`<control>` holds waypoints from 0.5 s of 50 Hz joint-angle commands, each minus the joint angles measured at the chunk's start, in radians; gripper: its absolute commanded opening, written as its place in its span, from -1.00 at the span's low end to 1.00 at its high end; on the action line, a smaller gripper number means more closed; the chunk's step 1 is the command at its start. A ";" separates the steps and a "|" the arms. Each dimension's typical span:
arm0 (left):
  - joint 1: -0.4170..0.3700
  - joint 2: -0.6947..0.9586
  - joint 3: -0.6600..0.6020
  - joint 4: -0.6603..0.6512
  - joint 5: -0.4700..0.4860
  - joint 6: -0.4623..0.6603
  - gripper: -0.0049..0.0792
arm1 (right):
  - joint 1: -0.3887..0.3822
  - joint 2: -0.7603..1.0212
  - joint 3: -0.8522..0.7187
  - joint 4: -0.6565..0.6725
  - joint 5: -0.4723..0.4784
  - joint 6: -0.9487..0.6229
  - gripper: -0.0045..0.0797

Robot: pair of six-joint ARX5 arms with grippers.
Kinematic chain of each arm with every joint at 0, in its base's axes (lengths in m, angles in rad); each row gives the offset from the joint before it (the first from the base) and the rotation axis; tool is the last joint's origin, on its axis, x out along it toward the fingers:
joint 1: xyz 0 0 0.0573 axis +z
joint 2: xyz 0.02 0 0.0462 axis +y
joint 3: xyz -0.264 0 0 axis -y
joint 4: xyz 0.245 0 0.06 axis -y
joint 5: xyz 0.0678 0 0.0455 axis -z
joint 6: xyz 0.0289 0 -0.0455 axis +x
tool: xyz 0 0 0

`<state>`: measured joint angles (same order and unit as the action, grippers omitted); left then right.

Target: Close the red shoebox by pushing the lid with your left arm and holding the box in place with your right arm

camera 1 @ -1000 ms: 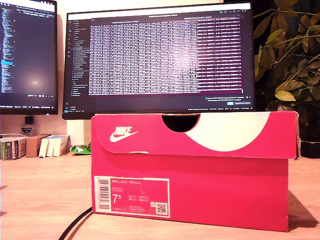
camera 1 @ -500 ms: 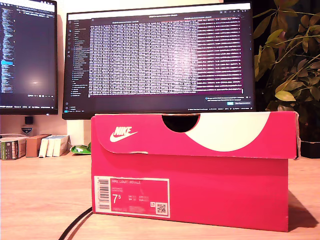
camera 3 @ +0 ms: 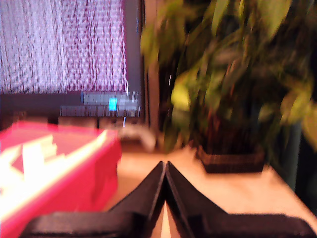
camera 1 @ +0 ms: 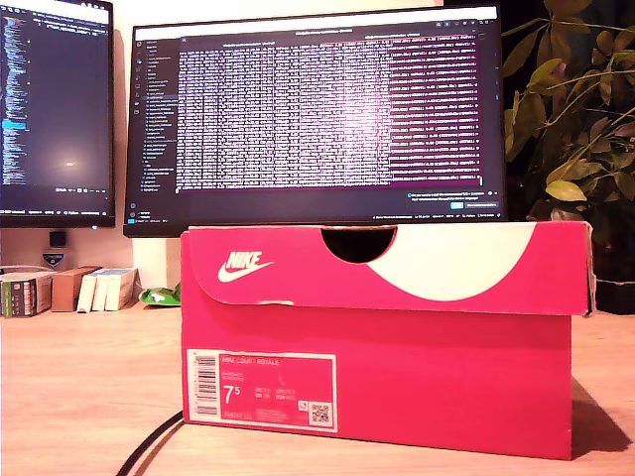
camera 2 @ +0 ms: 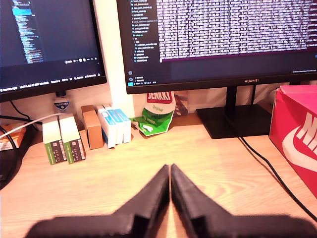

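On the wooden desk (camera 1: 89,387) before the large monitor (camera 1: 317,109) sits the red shoebox (camera 1: 382,337), lid (camera 1: 397,268) apparently down, my first gripper (camera 2: 170,171) and my second gripper (camera 3: 165,166) clear of it, jaws together, likely because neither pushing nor bracing is needed.

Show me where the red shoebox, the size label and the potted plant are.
red shoebox (camera 1: 446,387): exterior view, bare front wall.
size label (camera 1: 263,390): exterior view, middle of the sticker.
potted plant (camera 3: 233,84): second wrist view, blurred leaves.

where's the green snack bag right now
In the exterior view the green bag lies on the desk just left of the red shoebox, below the big monitor.
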<state>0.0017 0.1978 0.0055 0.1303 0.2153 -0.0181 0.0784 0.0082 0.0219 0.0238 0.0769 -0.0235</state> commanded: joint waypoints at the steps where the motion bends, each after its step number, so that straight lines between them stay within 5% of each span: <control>1: 0.002 -0.004 -0.032 -0.008 0.002 0.005 -0.93 | -0.005 -0.006 -0.018 0.004 -0.003 0.021 -0.92; 14: 0.002 -0.003 -0.031 -0.166 0.001 -0.012 -0.93 | -0.005 -0.006 -0.017 -0.195 0.004 0.078 -0.92; 25: 0.002 -0.003 -0.031 -0.288 0.001 -0.009 -0.93 | -0.005 -0.006 -0.016 -0.193 0.007 0.077 -0.92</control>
<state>0.0017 0.1978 0.0055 -0.1665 0.2153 -0.0242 0.0784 0.0082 0.0219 -0.1791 0.0853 0.0517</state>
